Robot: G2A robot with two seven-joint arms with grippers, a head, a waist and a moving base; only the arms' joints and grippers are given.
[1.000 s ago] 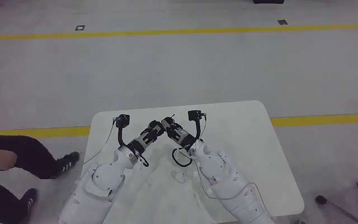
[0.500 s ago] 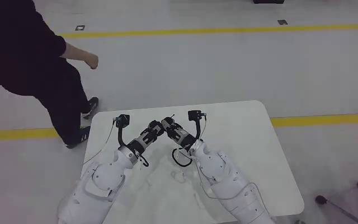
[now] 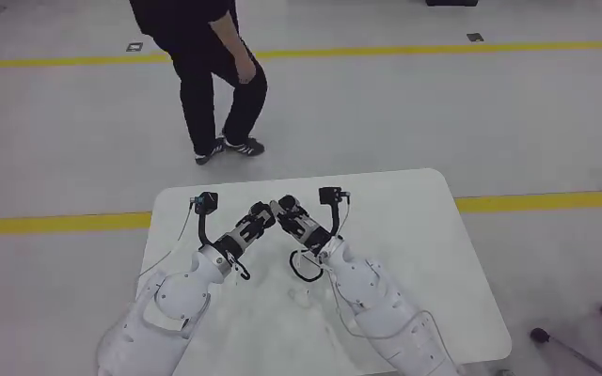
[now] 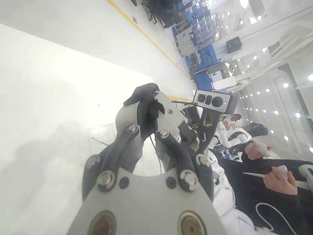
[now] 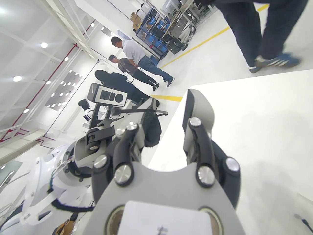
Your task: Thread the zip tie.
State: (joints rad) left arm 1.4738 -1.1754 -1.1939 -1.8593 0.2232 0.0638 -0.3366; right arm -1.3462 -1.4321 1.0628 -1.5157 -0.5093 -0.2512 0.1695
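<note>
since the earlier frames the arms have barely shifted; both stay raised over the white surface, tips nearly meeting. left pincer pressed shut on the zip tie, a thin dark strip whose long axis points towards the right pincer. its black-padded fingers stand apart, holding nothing.

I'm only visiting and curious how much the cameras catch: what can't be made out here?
- Thin black plastic zip tie: too thin to trace in the top view.
- Left gripper: black padding on its shut fingers hides what they pinch, left wrist view.
- Small dark item on the white table: too small to identify, right wrist view.
</note>
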